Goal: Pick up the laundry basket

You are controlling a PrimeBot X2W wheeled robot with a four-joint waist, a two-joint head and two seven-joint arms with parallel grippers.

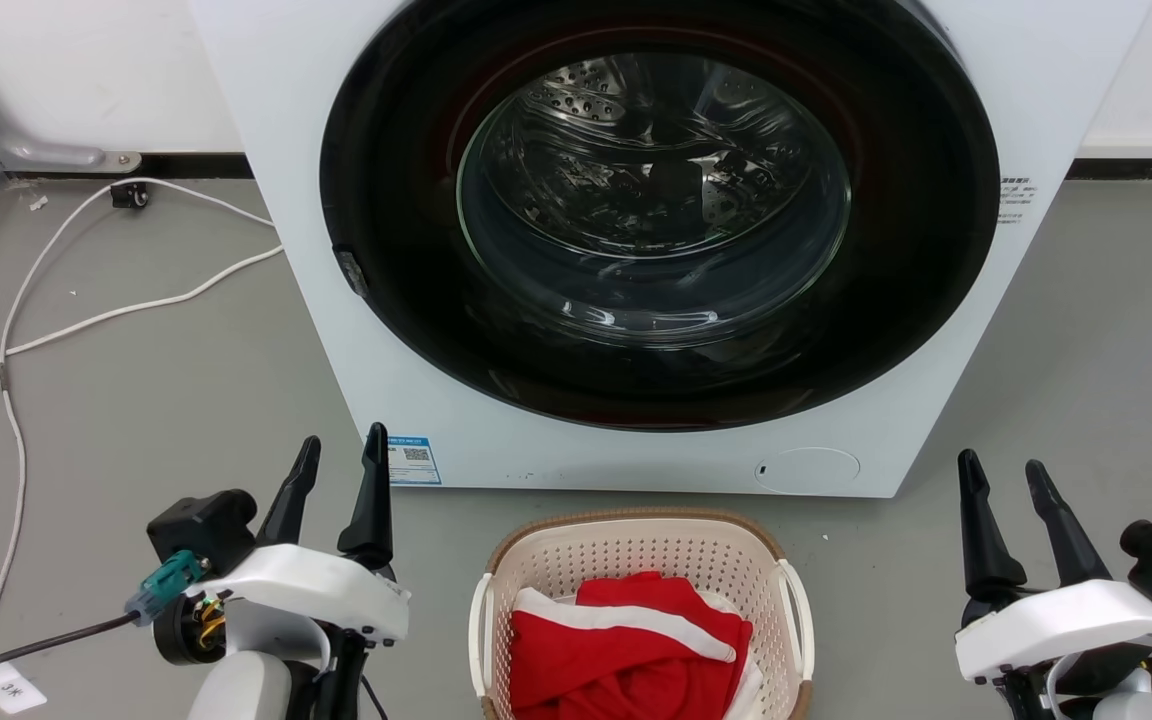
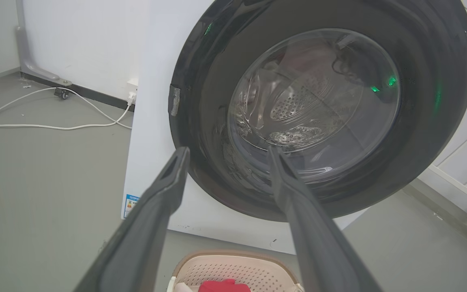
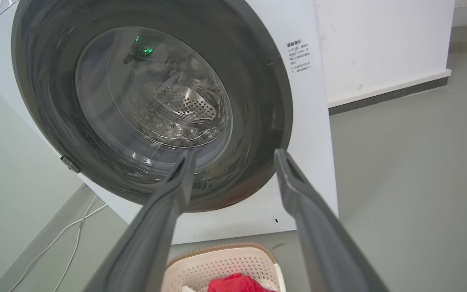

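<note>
Left gripper (image 1: 343,436) and right gripper (image 1: 1000,460), both spread and empty, flank cream perforated plastic laundry basket (image 1: 636,550); approach step, next reach white side handles (image 1: 800,612).

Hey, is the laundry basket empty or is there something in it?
Not empty. The laundry basket stands upright, with a red garment with white trim bunched inside it, visible over the rim in all three views.

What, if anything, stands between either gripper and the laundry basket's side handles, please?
Nothing visible does. The left gripper and right gripper, both open, flank the laundry basket with bare floor between; the washing machine stands behind it.
</note>
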